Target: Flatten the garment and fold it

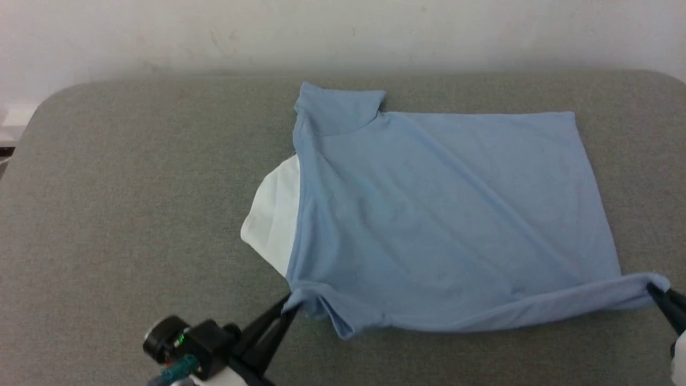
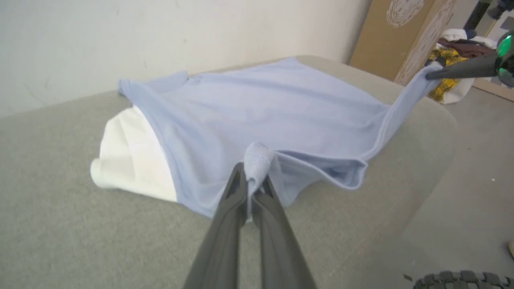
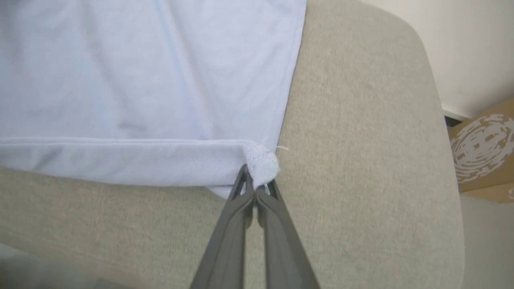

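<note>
The garment, a light-blue shirt with a white part sticking out at its left, lies spread on the grey table. My left gripper is shut on the near left corner of the garment, pinching a bunch of blue cloth. My right gripper is shut on the near right corner, where the hem is rolled. Between the two grips the near edge of the garment is lifted and hangs slack. In the left wrist view the right gripper shows holding the near right corner.
The padded table ends in rounded corners with a pale wall behind it. Beyond the table's right end stand a cardboard box and a pile of clothes on the floor. Bare cloth-covered surface lies left of the garment.
</note>
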{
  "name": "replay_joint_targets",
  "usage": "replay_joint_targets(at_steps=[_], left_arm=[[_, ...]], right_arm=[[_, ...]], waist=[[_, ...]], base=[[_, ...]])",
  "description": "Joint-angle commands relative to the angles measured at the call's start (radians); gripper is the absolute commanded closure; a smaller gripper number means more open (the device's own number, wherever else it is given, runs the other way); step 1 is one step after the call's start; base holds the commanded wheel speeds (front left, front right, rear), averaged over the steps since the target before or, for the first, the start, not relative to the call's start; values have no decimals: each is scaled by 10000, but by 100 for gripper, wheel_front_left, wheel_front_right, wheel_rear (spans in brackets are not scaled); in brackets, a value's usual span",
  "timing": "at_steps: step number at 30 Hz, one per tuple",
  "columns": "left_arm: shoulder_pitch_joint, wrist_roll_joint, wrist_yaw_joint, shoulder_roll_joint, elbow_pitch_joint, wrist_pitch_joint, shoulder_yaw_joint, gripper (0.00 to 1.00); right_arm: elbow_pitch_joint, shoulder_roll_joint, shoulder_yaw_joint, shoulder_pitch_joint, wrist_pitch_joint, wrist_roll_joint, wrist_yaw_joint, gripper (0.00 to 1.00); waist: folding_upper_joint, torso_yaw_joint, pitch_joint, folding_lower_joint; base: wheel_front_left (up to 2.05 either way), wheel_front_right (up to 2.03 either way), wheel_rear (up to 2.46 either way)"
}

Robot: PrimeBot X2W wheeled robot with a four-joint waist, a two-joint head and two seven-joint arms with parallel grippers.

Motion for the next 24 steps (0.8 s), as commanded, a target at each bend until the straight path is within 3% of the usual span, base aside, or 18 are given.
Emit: replay_joint_targets(at_steps=[1,8,24], left_arm=[[-450,234,144,-278,-499,-78,614,100],[-1611,623,31,-615,-775,-83,1828,100],[-5118,586,-596,-1521,2923,453,1843,100]], right_arm=[[-259,59,-209,-484,-214,-2,-21,100],[-358,28,-210,-1876,-235,-142,-21,100],[2772,34,1824,-5891,-632,-878,-21,100]], waist=[[-1,-91,650,0],[-1,-162,1777,0],[-1,-106,3181,0]], base=[[0,0,0],[0,0,0],[0,0,0]])
